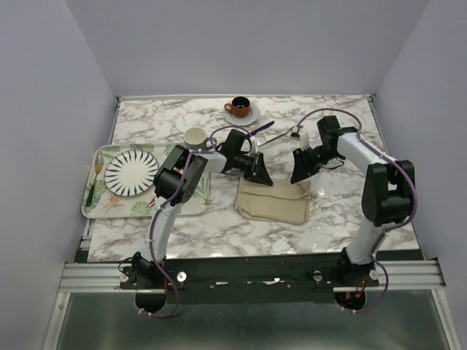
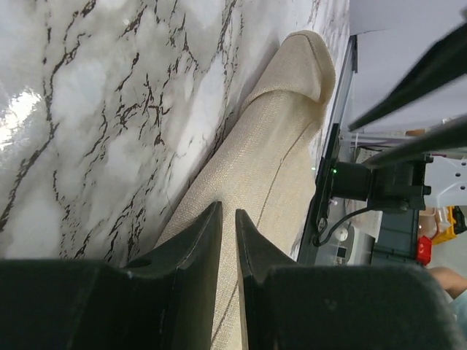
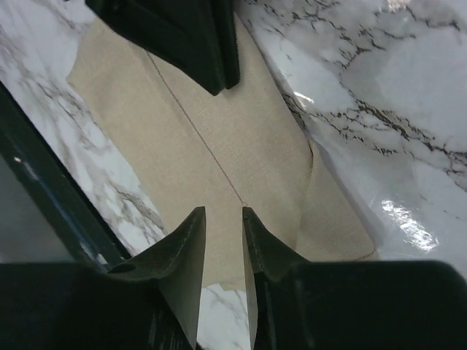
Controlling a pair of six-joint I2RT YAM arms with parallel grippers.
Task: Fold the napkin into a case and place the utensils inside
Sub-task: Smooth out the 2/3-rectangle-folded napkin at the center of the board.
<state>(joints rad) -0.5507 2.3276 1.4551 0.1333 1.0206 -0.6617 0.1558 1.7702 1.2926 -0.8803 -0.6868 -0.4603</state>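
The beige napkin (image 1: 276,203) lies folded into a flat rectangle on the marble table, with a seam line along it (image 3: 241,138) and one end curled over (image 2: 306,58). My left gripper (image 1: 257,172) is down on its far left corner, jaws (image 2: 228,208) a narrow slit apart with cloth showing through. Above the far right corner my right gripper (image 1: 301,169) is nearly closed, nothing between its fingers. The left fingers (image 3: 211,51) show opposite it. The purple knife (image 1: 261,129) lies behind the grippers. Beside it a silver piece (image 1: 290,134), probably the fork, is partly hidden.
A leaf-printed tray (image 1: 179,204) at the left carries a striped plate (image 1: 131,172) and a utensil (image 1: 93,182). A cream cup (image 1: 195,137) stands behind the left arm. An orange cup on a saucer (image 1: 241,109) stands at the back. The table's near edge runs a strip of marble away from the napkin.
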